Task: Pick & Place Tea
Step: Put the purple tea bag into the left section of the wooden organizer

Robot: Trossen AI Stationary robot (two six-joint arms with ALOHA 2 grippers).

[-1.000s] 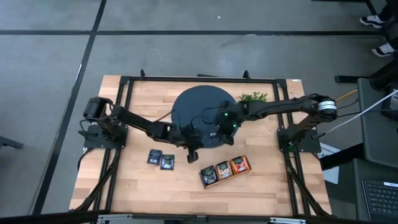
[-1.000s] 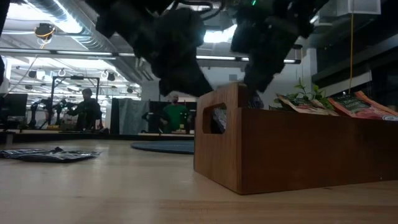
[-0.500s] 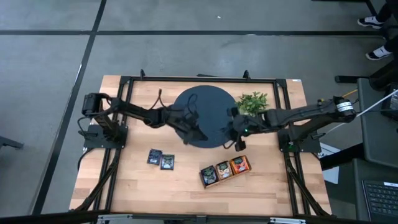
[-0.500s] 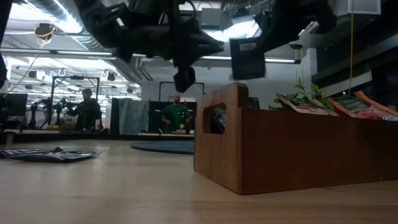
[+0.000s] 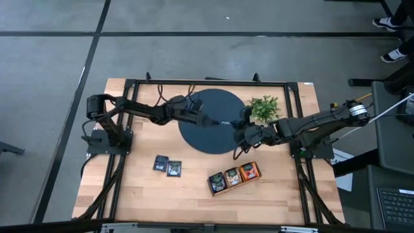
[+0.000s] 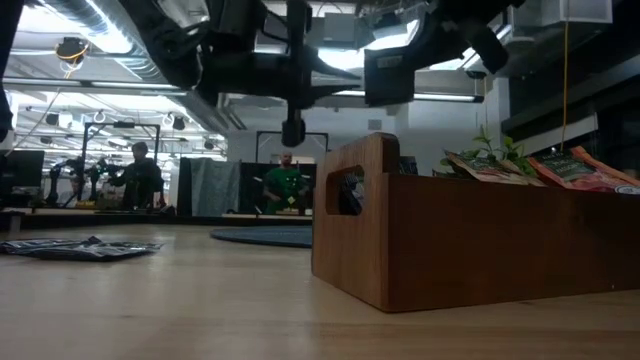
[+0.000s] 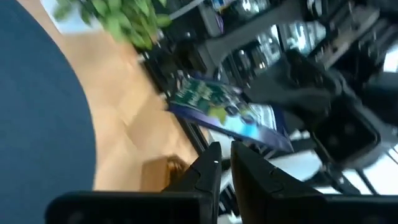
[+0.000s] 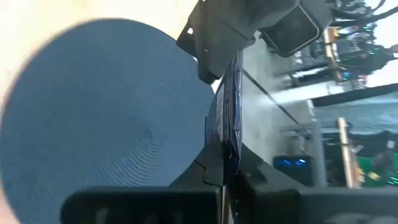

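One dark navy tea sachet with green print hangs above the round dark mat, between both grippers; in the right wrist view this sachet shows edge-on. My left gripper reaches over the mat from the left and is nearly shut, but not on the sachet. My right gripper comes from the right and is shut on the sachet. Two more dark sachets lie flat on the table. The wooden tray holds sachets in its three compartments. My left gripper holds nothing between its two fingertips, coming in about level from the table's left. The sachet is lifted clear of the mat. My right gripper pinches one end of the sachet between its fingers, slanting down from the table's right. The sachet stands on edge between the two grippers.
A green leafy plant stands at the mat's far right. The tray's tall wooden end wall rises at the near right. Bare wood lies along the table's near left edge. People stand in the room behind.
My left gripper has risen from the table in front of the mat and gone toward the far edge, over the mat, rolling its wrist. My right gripper has drawn back toward the right, risen and rolled too. The sachet between them now stands on edge, clear of the mat.
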